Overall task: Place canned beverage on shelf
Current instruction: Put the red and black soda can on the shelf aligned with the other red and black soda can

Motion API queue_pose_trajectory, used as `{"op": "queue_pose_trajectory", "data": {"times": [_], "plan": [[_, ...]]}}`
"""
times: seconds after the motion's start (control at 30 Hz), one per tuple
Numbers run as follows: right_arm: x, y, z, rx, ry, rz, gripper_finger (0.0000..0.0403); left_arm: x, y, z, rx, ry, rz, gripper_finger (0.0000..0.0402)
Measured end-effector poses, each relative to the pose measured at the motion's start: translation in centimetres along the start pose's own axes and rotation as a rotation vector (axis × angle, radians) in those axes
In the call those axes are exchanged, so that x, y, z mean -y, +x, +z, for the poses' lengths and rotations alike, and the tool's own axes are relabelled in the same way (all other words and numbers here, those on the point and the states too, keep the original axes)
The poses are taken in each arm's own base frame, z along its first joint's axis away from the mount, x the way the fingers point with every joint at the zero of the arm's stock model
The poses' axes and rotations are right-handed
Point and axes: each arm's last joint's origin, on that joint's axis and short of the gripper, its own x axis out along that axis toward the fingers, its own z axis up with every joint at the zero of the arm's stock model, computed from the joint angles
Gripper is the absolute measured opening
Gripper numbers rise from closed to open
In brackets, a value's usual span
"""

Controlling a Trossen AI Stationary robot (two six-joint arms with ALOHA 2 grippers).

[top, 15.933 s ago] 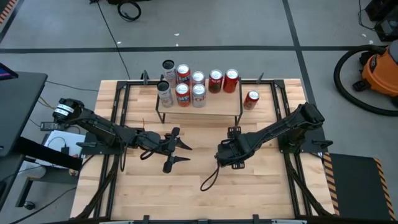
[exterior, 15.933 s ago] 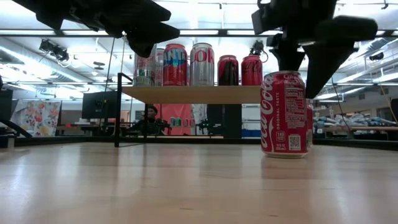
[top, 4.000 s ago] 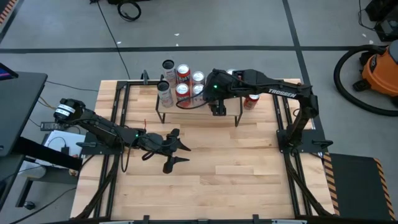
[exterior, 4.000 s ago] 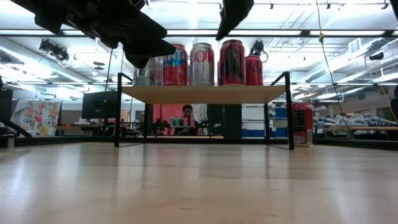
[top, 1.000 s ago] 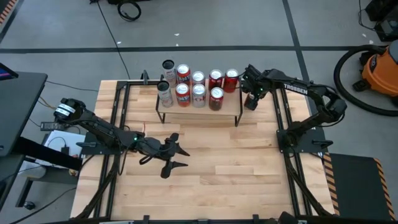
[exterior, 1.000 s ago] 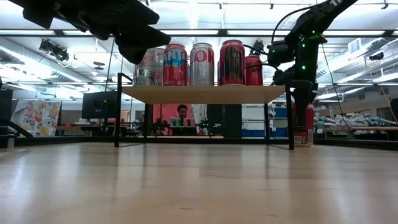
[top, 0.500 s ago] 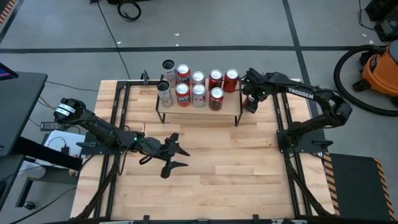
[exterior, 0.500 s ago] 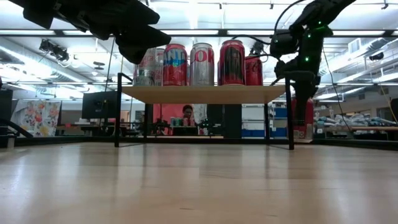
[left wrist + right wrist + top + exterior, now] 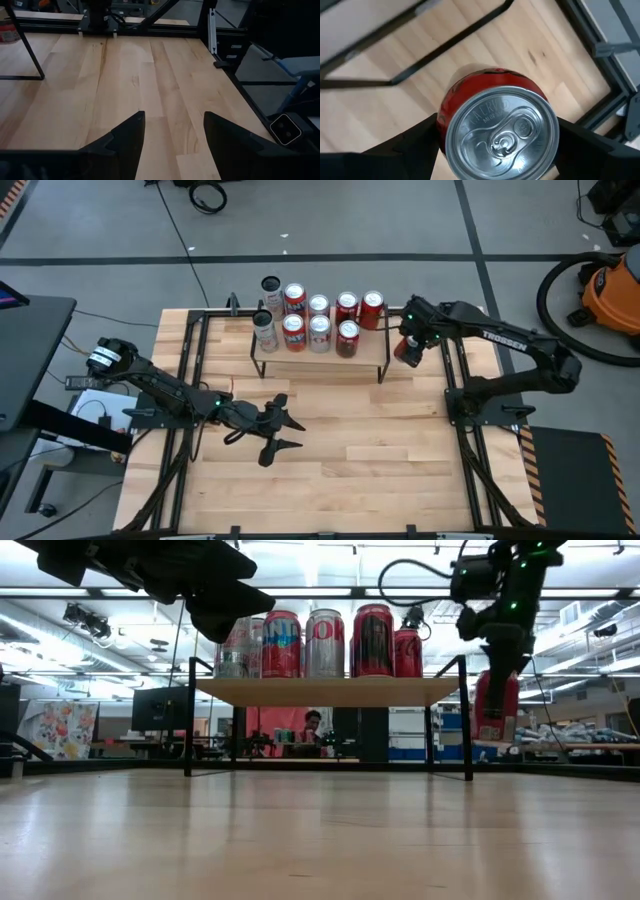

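Just off the shelf's (image 9: 365, 358) right end, the right gripper (image 9: 408, 348) has its jaws clamped on the last red can (image 9: 497, 706), lifted off the surface — nine cans (image 9: 318, 320) already shelved, this one left. The left gripper (image 9: 278, 432) idles, jaws parted and empty.

Two dark, near-black jointed arms are seen, mounted on black frames at the table's left and right edges. White "TROSSEN" lettering is carried on the right arm (image 9: 500, 338), and small green lights glow on both arms. A white-labelled joint is shown on the left arm (image 9: 150, 383). Black cables are looped beside the links. Dark, tapered fingers (image 9: 129, 137) are fitted.
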Motion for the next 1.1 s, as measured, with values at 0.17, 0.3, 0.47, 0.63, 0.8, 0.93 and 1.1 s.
{"op": "queue_pose_trajectory", "data": {"times": [0.17,0.3,0.47,0.63,0.8,0.93,1.1], "plan": [[-1.3,-1.4,-1.4,-0.015,-0.019,0.024,0.0328,0.0,0.0,0.0,0.000,0.000,0.000,0.0213],[-2.8,-2.5,-2.6,-0.021,-0.026,0.051,0.0328,0.0,0.0,0.0,0.000,0.000,0.000,0.0213],[-6.2,-3.4,-3.2,0.050,-0.086,0.135,0.0328,-0.1,0.0,0.1,0.005,-0.002,0.002,0.0213],[-11.0,-3.3,-3.1,0.108,-0.178,0.240,0.0329,-0.1,0.0,0.1,0.011,-0.002,0.001,0.0213],[-15.2,-1.5,-3.2,-0.012,-0.302,0.208,0.0329,0.0,0.0,0.2,0.023,-0.004,-0.001,0.0213],[-18.3,-0.5,-2.4,-0.036,-0.405,0.199,0.0329,0.0,0.0,0.2,0.023,0.006,-0.001,0.0213],[-21.7,-0.6,-0.9,-0.023,-0.599,0.226,0.0329,-0.1,0.0,0.2,0.023,0.021,0.000,0.0213]]}}
